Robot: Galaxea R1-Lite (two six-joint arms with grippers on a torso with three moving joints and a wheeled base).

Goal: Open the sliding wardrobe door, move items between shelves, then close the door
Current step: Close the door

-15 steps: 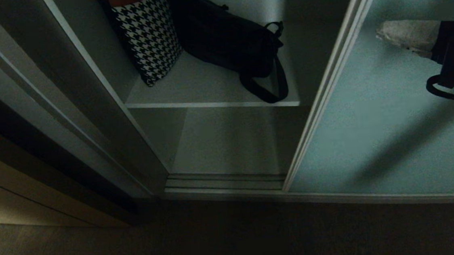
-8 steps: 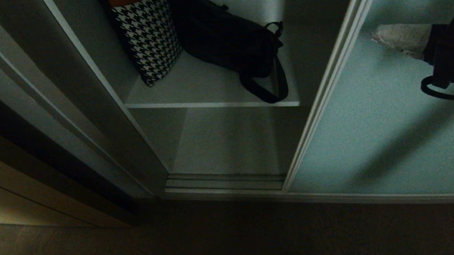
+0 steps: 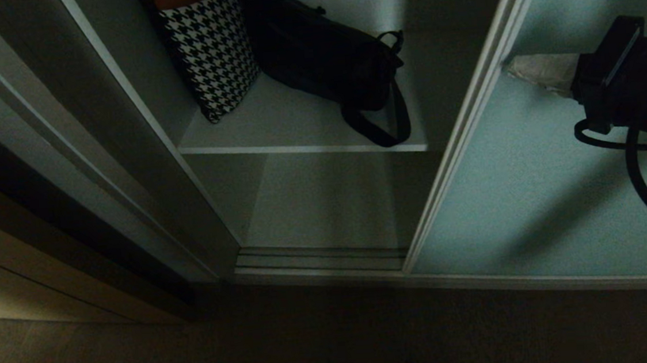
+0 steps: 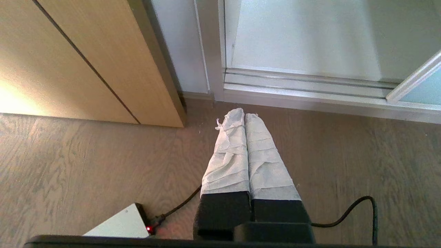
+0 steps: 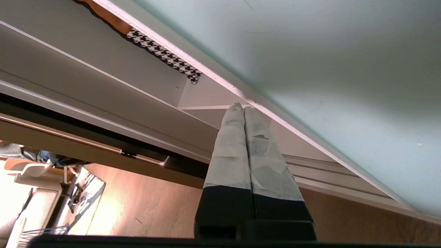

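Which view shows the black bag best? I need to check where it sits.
The head view: the black bag lies whole on the shelf beside the houndstooth cushion. The left wrist view misses it; the right wrist view shows only the cushion's edge.

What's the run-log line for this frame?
door: sliding wardrobe door part open | right pincer: shut, tip at door frame | left pincer: shut, parked | black bag: on shelf

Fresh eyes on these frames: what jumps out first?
The big pale teal sliding door filling the right side, with the right claw, shut, at its frame edge. In the open gap to its left, a black bag and a houndstooth cushion sit on the upper shelf.
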